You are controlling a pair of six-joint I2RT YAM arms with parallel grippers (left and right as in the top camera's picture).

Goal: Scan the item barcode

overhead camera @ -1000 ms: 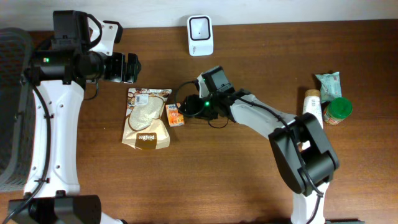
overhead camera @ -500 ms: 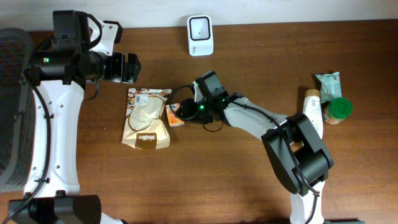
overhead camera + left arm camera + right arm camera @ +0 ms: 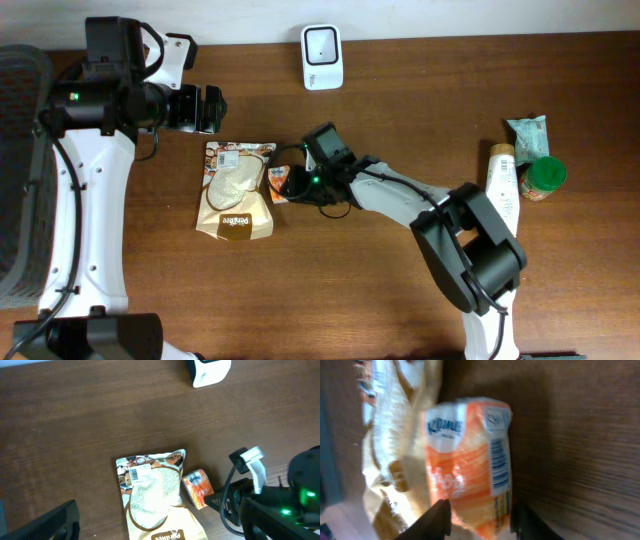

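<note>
The right gripper (image 3: 481, 521) stands at a middling width, one finger (image 3: 437, 517) on each side of the near end of the orange packet (image 3: 470, 460). Whether the pads actually press the packet cannot be told.

In the right wrist view the packet's long axis runs straight away from the fingers. It lies flat on the table (image 3: 400, 300), its far side against the edge of the bag of grain (image 3: 237, 190).

A barcode (image 3: 500, 467) runs lengthwise down the packet's right-hand face. A white patch near the far end carries blue writing, too blurred to read.

The bag has its own white barcode label (image 3: 137, 472) at its upper end. The lettering on its brown lower band is not legible.

The right arm is the nearer one. The left gripper (image 3: 213, 108) stands wide and empty, apart from the packet, beyond the bag's upper end.

The white scanner (image 3: 322, 42) sits at the table's far edge, well apart from the packet. Judged from this, the packet must be lifted and its barcode face turned toward the scanner.
</note>
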